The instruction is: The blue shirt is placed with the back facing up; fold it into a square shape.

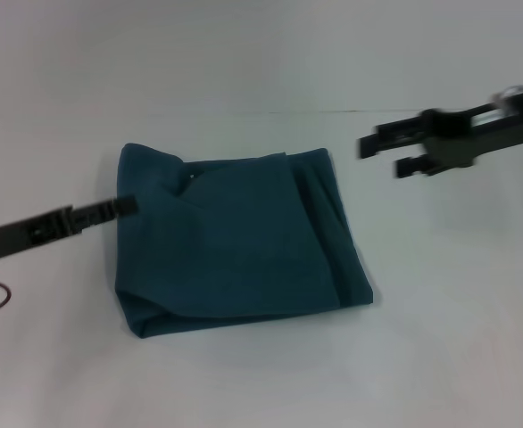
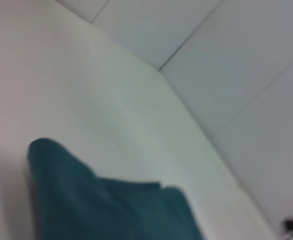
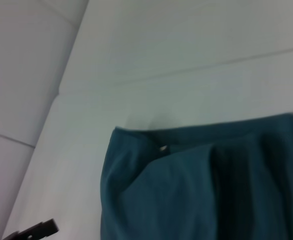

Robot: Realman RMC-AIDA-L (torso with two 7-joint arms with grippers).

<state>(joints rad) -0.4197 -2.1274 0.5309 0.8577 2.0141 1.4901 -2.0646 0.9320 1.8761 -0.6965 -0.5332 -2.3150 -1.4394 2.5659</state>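
A plain white desk [image 1: 261, 374] fills the head view, with a faint seam running across its far part. At the centre lies the blue shirt [image 1: 239, 254], folded into a rough square, flat on the desk, with a lengthwise fold ridge near its 3 o'clock side and a small rumple toward 11 o'clock. The left claw [image 1: 126, 206] reaches in from 9 o'clock, its tip at the shirt's 9 o'clock edge; whether its fingers are apart or together cannot be told. The right claw [image 1: 382, 153] hangs at 2 o'clock, off the cloth and apart from it, its two fingers spread with nothing between them.

In the left wrist view, a corner of the blue shirt [image 2: 111, 210] lies on the white desk [image 2: 111, 100].

In the right wrist view, the blue shirt [image 3: 196, 190] lies on the desk [image 3: 186, 60], a small pale speck near its folded edge.
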